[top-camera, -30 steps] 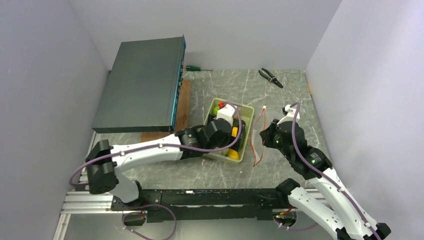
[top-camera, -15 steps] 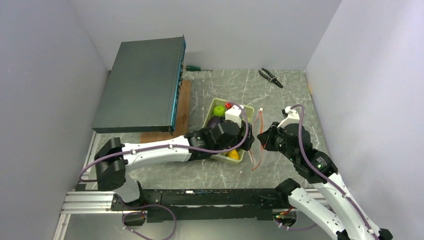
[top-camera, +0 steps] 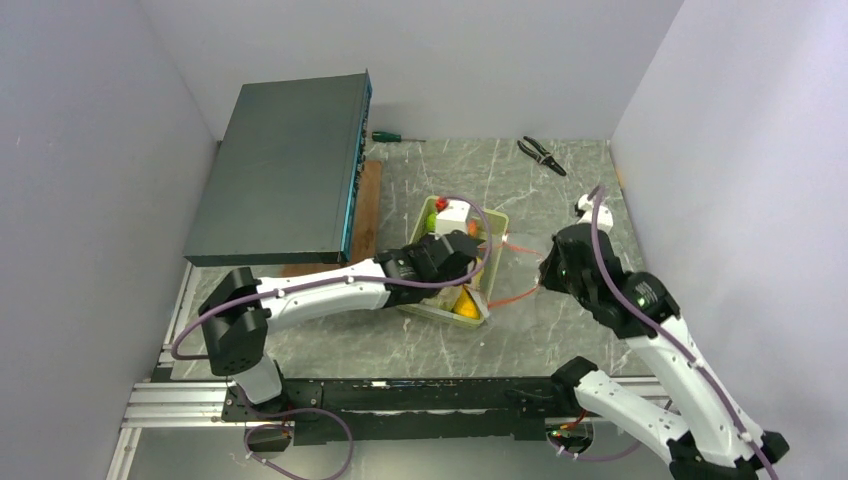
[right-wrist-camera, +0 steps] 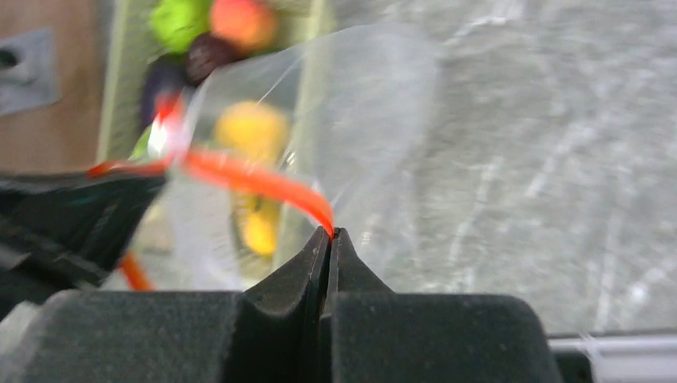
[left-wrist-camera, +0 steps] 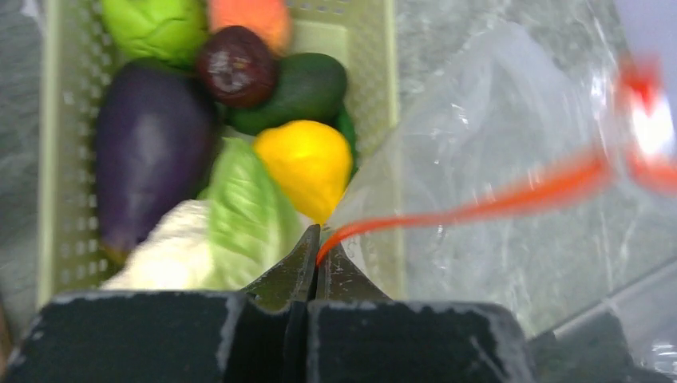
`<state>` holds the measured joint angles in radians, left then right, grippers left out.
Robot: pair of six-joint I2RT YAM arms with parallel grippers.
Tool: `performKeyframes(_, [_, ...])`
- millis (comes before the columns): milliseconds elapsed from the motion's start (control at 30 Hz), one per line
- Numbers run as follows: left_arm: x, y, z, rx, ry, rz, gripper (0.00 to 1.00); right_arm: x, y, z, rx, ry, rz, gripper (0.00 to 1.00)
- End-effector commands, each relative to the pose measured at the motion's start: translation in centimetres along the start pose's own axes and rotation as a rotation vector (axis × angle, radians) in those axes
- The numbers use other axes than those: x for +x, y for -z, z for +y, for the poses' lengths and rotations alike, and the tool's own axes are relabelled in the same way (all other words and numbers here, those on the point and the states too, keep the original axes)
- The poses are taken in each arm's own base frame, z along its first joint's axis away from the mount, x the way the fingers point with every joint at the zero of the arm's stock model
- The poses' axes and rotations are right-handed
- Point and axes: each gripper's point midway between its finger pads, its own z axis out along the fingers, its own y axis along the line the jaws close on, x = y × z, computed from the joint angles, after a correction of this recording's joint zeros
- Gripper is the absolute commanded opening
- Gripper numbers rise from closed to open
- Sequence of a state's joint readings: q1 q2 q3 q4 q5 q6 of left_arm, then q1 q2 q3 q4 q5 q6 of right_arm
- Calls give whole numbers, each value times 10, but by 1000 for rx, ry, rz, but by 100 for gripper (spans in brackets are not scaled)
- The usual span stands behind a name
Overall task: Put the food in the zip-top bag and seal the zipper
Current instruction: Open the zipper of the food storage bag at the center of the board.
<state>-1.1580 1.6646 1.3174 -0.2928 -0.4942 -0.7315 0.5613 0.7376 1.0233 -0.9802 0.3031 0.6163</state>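
Observation:
The clear zip-top bag [left-wrist-camera: 495,152] hangs between both grippers, beside the tray's right wall. Its zipper [left-wrist-camera: 479,209], a red-orange strip, is stretched taut, with the white slider tab [left-wrist-camera: 651,132] blurred at the far end. My left gripper [left-wrist-camera: 318,239] is shut on the middle of one side of the bag's open mouth, and my right gripper [right-wrist-camera: 329,233] is shut on the zipper [right-wrist-camera: 255,179] at the other side. The food lies in the pale green tray [left-wrist-camera: 56,159]: white cauliflower [left-wrist-camera: 172,247], a bright green piece [left-wrist-camera: 247,211], an orange-yellow piece [left-wrist-camera: 307,163] and a small dark purple piece [left-wrist-camera: 235,64].
The tray also holds a large purple eggplant [left-wrist-camera: 148,159] and a dark green avocado [left-wrist-camera: 299,88]. A dark flat box [top-camera: 290,170] on a wooden board [top-camera: 367,205] fills the back left. A screwdriver [top-camera: 390,137] and pliers [top-camera: 541,154] lie by the back wall.
My left gripper moved a little at the bag's mouth and shut on the red strip. My right gripper, still gripping the strip, pulled right and stretched the mouth taut.

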Motion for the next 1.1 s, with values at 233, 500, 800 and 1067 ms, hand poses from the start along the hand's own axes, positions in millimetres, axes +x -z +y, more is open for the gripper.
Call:
performKeyframes(233, [-39,-12,-11,123,99,-13,0,-44,31,-59,361,37,-145,0])
performKeyframes(500, [-23,-17,-50,327,89,50,42,-24,6,-27,150,112,-91,0])
performKeyframes(800, [-38,14,-64,434,69,34,95,-21,-2,-23,143,132,-77,0])
performKeyframes(1067, [-55,64,-54,474,-11,-24,100,-26,-9,-16,139,173,-58,0])
